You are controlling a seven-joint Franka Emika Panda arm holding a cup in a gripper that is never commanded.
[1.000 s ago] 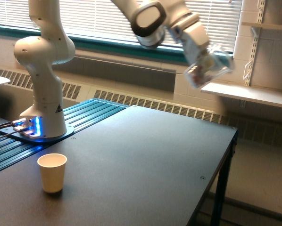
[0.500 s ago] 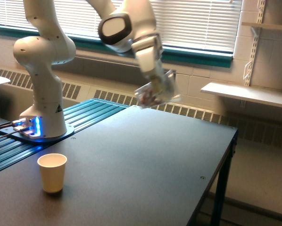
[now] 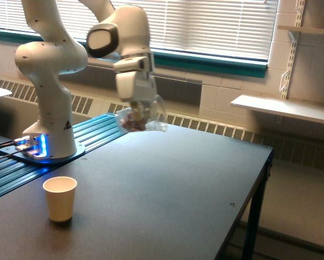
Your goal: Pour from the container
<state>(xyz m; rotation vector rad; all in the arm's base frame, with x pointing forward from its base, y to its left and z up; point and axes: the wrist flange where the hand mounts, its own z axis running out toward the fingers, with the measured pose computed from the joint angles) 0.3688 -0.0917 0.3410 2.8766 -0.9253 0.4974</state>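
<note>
Gripper (image 3: pixel 139 111) hangs above the dark table (image 3: pixel 167 179), clamped on the container (image 3: pixel 139 119), a clear cup with reddish-brown pieces lying in its lower part. Exact finger contact is blurred, but the cup hangs from the gripper with nothing else under it, so it reads as held. Cup looks tilted, mouth toward the exterior view's right, though blur makes the angle hard to call. Nothing is seen spilling.

Paper cup (image 3: pixel 60 198) stands upright on the table, well below the gripper and off to the exterior view's left, well apart from the held cup. Robot base (image 3: pixel 48 146) sits behind it on the blue ribbed strip (image 3: pixel 75 146).

Step in hand, as I judge it: transport to the pour spot, pour not begun. To do it well: keep the container near level while travelling so the pieces stay in, bring its lip over the paper cup's opening and close above the rim, then tilt slowly. Pieces are loose and may dump all at once. The paper cup is light; a knock from the lip or gripper would tip it.
</note>
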